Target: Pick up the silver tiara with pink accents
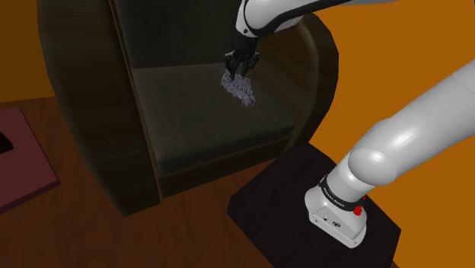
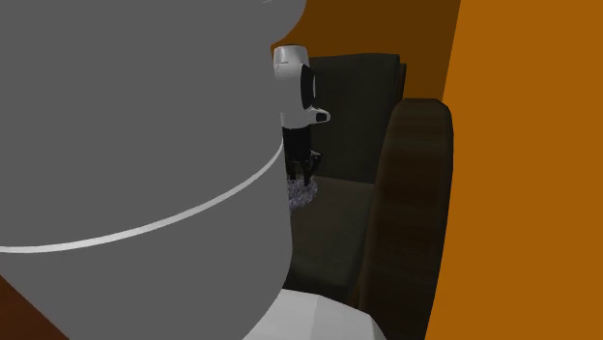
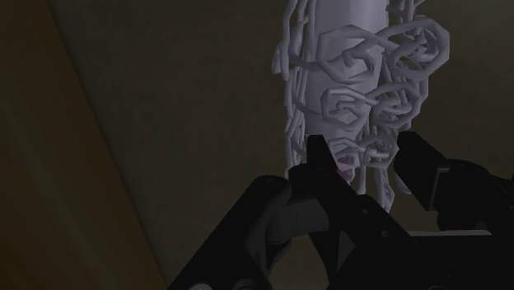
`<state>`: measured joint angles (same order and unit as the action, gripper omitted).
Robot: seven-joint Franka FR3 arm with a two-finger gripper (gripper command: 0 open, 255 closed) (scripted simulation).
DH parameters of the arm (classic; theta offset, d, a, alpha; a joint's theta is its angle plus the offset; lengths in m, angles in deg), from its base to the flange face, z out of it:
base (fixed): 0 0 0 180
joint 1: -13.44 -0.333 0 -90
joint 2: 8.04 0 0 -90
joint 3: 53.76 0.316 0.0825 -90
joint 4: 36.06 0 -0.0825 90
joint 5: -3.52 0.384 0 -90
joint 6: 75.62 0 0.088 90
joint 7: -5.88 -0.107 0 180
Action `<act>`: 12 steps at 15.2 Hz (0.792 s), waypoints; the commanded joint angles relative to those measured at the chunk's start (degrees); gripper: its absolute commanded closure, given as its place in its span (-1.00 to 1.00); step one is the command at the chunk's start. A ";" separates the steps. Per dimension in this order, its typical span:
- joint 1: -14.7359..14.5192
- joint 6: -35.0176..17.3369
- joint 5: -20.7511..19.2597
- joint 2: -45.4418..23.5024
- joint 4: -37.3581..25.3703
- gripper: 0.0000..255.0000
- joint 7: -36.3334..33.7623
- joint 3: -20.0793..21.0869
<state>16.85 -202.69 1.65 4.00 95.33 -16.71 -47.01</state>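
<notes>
The tiara (image 1: 243, 91) is a pale silver-lilac tangle of filigree loops over the dark seat of an armchair (image 1: 198, 122). My black gripper (image 1: 242, 65) comes down onto its upper end from above. In the wrist view the tiara (image 3: 362, 74) stretches away from the fingers, and its near end with a small pink accent is clasped between the two fingertips (image 3: 317, 161). In the second exterior view the gripper (image 2: 302, 172) hangs straight down with the tiara (image 2: 301, 193) just beneath it. Whether the tiara still touches the cushion is hard to tell.
The armchair has a tall dark backrest (image 1: 152, 30) and curved wooden arms (image 1: 323, 68) on both sides of the seat. My black stand (image 1: 304, 205) is close to its front corner. A maroon mat (image 1: 19, 156) lies on the wooden floor. A large grey arm link (image 2: 135, 164) blocks the second exterior view's left.
</notes>
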 commanded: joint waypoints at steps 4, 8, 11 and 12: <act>-0.02 3.95 0.26 1.29 -2.70 1.00 0.37 -0.13; -0.04 7.08 0.40 2.07 -5.06 1.00 0.58 -0.20; -0.04 8.76 0.47 2.41 -6.40 1.00 0.69 -0.24; -0.04 8.76 0.46 2.40 -6.41 1.00 0.69 -0.24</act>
